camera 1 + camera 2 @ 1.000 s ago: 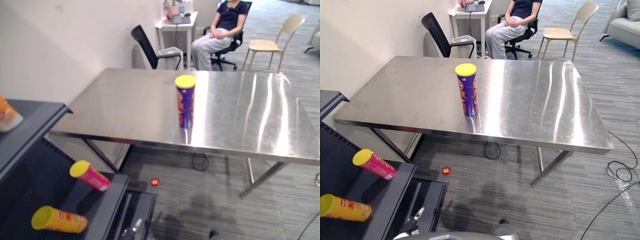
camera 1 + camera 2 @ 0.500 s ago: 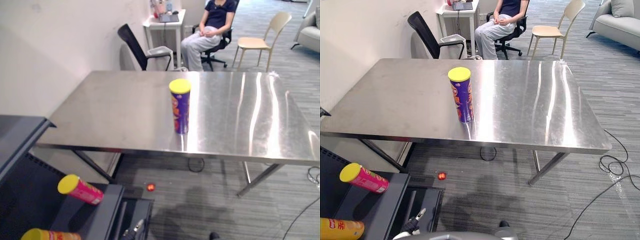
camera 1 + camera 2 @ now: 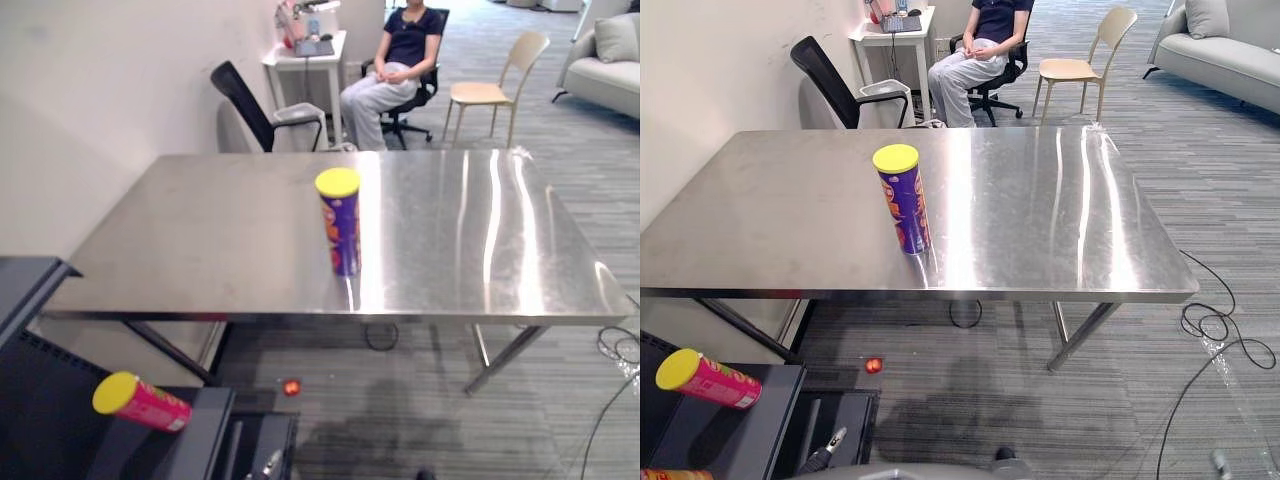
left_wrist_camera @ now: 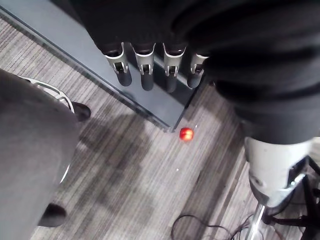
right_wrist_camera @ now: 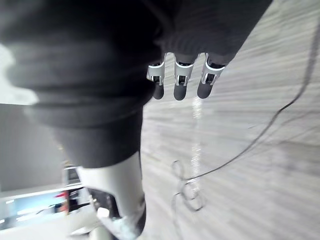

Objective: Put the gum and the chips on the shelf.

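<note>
On the counter, the chips look light but slick, best gripped mid-tube; left hand and right hand hang slack-fingered.

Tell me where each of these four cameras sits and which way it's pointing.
Left eye view: on the head, looking down over the steel table at the purple chips can.
Right eye view: beside it, same scene.
Left wrist view: faces down past the open left robot hand to the dark shelf and a red ball.
Right wrist view: faces down past the open right robot hand to carpet.
Shared: that ball, also in both eye views.
</note>
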{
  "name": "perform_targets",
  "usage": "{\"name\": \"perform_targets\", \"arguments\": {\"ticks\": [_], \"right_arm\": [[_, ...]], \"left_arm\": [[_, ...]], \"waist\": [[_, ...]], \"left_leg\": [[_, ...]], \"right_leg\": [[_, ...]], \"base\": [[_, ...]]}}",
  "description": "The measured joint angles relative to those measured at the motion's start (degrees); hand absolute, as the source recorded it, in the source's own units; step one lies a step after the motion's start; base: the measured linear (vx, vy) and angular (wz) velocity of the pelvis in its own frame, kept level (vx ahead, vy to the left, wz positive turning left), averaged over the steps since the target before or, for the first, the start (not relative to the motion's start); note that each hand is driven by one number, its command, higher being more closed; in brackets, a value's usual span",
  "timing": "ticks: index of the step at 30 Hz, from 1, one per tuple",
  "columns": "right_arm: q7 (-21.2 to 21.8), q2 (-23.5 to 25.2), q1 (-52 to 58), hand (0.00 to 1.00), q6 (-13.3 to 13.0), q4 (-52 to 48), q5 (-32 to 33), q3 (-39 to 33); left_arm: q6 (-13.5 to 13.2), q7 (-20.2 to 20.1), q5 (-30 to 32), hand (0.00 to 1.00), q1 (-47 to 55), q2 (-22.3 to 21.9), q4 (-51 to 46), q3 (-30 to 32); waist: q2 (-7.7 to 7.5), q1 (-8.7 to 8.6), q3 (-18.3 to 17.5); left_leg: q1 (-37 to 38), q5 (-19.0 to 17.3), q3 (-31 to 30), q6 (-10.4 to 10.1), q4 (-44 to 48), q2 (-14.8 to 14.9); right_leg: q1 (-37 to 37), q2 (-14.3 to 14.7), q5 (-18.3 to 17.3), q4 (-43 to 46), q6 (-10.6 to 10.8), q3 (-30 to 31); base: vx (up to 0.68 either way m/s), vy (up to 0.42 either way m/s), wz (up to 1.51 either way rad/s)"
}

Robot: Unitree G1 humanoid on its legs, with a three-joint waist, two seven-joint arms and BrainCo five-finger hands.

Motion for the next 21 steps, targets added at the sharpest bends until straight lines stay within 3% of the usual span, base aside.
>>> {"name": "perform_targets", "arguments": {"ticks": [2,5,11,21], "right_arm": [[-2.9,0.3,-1.8,0.0,-1.2,-12.7,-0.6,4.0],[-5.6,2.9,-2.7,0.0,-3.2,-27.8,-8.5,8.8],[-6.8,6.5,-5.0,0.0,-3.6,-36.0,-13.9,13.7],[8.9,5.9,0.7,0.0,-4.1,-50.5,-16.4,28.9]], "left_arm": [[0.0,0.0,0.0,0.0,0.1,-0.2,-0.1,-0.6],[0.1,0.1,0.1,0.0,0.1,-0.6,-1.1,-1.5],[0.4,0.1,1.9,0.0,0.5,0.0,-2.3,-4.7],[0.3,-0.6,3.7,0.0,0.8,0.5,-4.0,-7.5]], "waist": [[0.27,-0.09,-0.2],[0.07,0.09,-0.2],[-0.45,-0.17,-0.3],[-1.49,-0.22,-0.2]], "left_leg": [[-0.1,0.0,0.8,0.0,0.0,0.1],[-0.1,0.0,0.9,0.0,0.0,0.2],[-0.5,0.0,0.5,0.0,0.0,-0.2],[-2.1,0.0,-2.5,0.1,1.0,-0.5]], "right_leg": [[-0.6,0.2,0.0,0.4,0.0,0.2],[-1.1,0.3,-0.1,0.7,0.0,0.6],[-1.4,-0.1,-0.1,0.5,0.0,0.3],[-1.5,-0.4,0.0,0.3,0.0,-1.5]], "base": [[0.02,-0.037,-0.19],[-0.01,-0.033,-0.06],[-0.04,-0.031,0.03],[-0.01,-0.032,0.08]]}}
